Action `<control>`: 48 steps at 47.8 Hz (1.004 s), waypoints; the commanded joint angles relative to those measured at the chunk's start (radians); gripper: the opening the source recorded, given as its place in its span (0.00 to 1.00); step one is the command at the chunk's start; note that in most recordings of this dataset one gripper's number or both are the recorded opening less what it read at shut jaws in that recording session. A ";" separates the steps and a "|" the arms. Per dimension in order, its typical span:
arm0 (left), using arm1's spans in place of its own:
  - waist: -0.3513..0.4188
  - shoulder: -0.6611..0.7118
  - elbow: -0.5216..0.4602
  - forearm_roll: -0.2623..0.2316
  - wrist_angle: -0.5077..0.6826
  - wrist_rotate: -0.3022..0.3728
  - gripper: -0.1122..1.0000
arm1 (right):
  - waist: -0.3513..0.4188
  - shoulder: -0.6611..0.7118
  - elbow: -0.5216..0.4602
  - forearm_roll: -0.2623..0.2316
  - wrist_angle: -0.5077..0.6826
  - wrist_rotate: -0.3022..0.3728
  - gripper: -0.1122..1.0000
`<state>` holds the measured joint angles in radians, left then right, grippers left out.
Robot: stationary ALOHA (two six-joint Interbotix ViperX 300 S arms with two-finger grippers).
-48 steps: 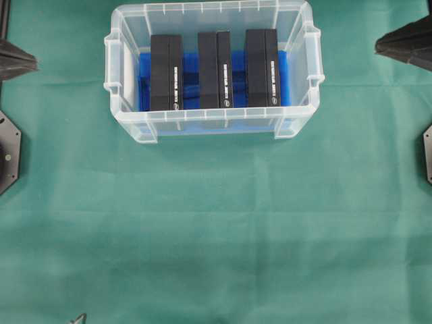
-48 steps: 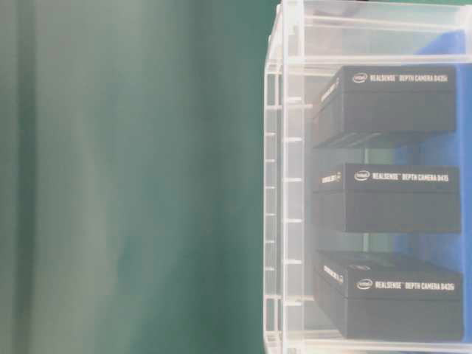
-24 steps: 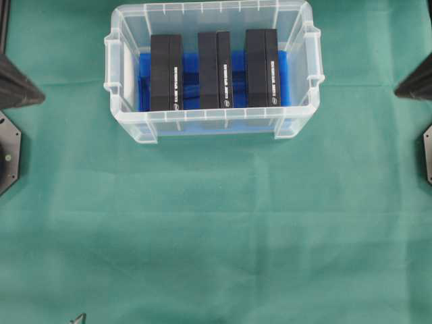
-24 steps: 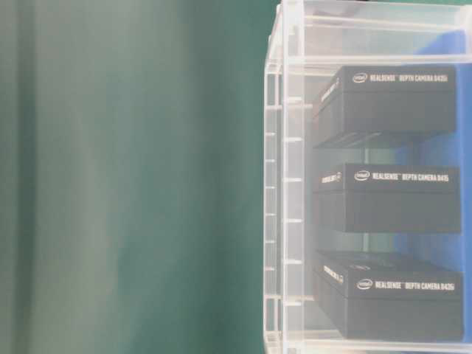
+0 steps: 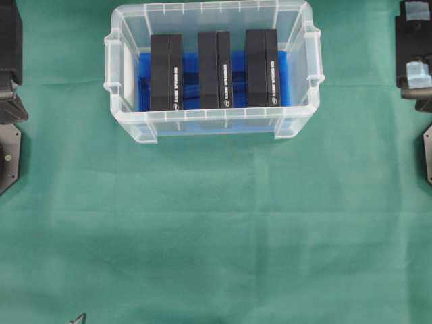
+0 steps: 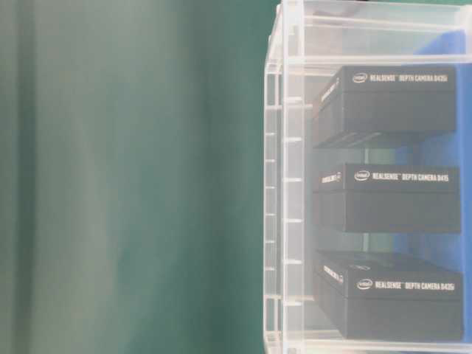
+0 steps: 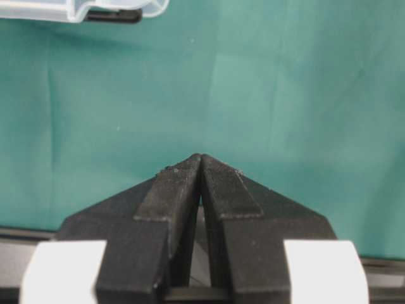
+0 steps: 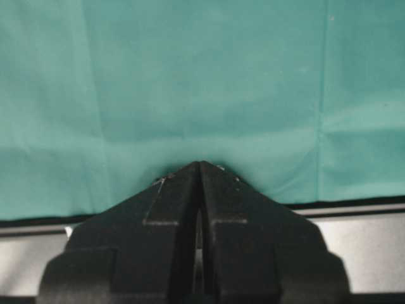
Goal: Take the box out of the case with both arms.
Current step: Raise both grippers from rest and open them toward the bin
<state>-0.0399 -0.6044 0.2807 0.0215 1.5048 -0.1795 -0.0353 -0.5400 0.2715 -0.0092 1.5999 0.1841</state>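
Boxes first: three black ones stand on edge side by side in the case (image 5: 210, 125), a left box (image 5: 166, 73), a middle box (image 5: 214, 69) and a right box (image 5: 262, 67), all on the blue lining (image 5: 191, 81), none lifted. The left gripper (image 7: 200, 158) has its jaws pressed together, holding nothing, over the green cloth (image 5: 216, 229); a corner of the case shows well ahead of the tips, up and to their left. The right gripper (image 8: 200, 164) is closed and empty too, with only cloth ahead of its tips, so the case is nowhere near its jaws.
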 commanded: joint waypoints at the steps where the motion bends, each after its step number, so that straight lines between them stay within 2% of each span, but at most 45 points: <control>1: -0.002 -0.003 -0.025 0.003 0.002 -0.018 0.10 | -0.002 -0.003 -0.023 -0.006 -0.006 0.003 0.10; 6: -0.002 -0.006 -0.023 0.008 0.002 -0.089 0.10 | -0.002 -0.003 -0.023 -0.008 -0.006 0.029 0.10; 12: -0.002 -0.003 -0.025 0.009 0.003 -0.222 0.10 | -0.003 -0.003 -0.025 -0.038 -0.012 0.190 0.10; 15: -0.002 0.002 -0.026 0.015 0.006 -0.321 0.10 | -0.003 -0.003 -0.023 -0.058 -0.008 0.298 0.10; 19: 0.000 0.008 -0.029 0.017 0.012 -0.469 0.10 | -0.003 -0.003 -0.023 -0.066 0.003 0.480 0.10; 25: 0.015 0.011 -0.031 0.020 0.035 -0.773 0.10 | -0.003 -0.003 -0.023 -0.066 0.008 0.739 0.10; 27: 0.017 0.009 -0.031 0.020 0.044 -0.867 0.10 | -0.003 -0.003 -0.023 -0.067 0.006 0.848 0.10; 34: 0.017 0.002 -0.028 0.018 0.069 -1.150 0.10 | -0.003 -0.003 -0.025 -0.067 -0.012 1.137 0.10; 37: 0.017 0.005 -0.029 0.018 0.078 -1.220 0.10 | -0.003 -0.003 -0.025 -0.069 -0.015 1.229 0.10; 39: 0.017 0.008 -0.032 0.020 0.086 -1.250 0.10 | -0.003 -0.003 -0.025 -0.067 -0.014 1.264 0.10; 48: 0.020 0.026 -0.040 0.031 0.110 -1.253 0.10 | -0.003 0.005 -0.026 -0.078 -0.009 1.270 0.10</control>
<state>-0.0245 -0.5814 0.2684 0.0430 1.6107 -1.4327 -0.0383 -0.5369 0.2715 -0.0782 1.5938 1.4527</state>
